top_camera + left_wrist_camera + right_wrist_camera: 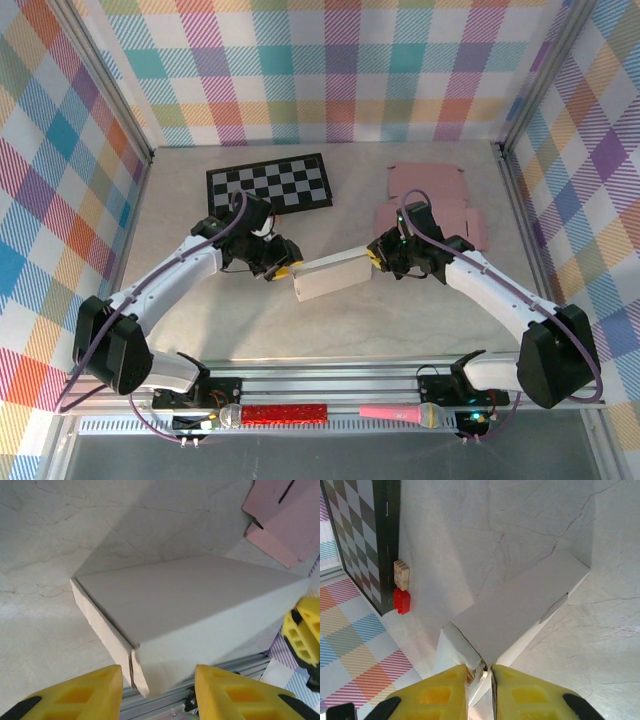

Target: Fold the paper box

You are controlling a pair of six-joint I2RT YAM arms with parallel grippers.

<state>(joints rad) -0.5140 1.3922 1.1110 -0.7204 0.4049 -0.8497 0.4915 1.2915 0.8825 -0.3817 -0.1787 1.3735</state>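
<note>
The white paper box (333, 278) lies closed in the middle of the table, long and flat. My left gripper (281, 268) sits at its left end, open. In the left wrist view the box (190, 600) has a corner hanging between the yellow fingers (85, 692) of the left gripper (157, 682), with a gap on each side. My right gripper (376, 258) is at the box's right end. In the right wrist view that gripper (480, 675) is shut on the near corner of the box (520, 605), its two pads pinching the cardboard edge.
Flat pink box blanks (430, 205) lie at the back right. A checkerboard mat (270, 183) lies at the back left, with a red brick (401, 601) and a wooden block (401, 575) at its edge. Two microphones (285, 412) rest on the front rail.
</note>
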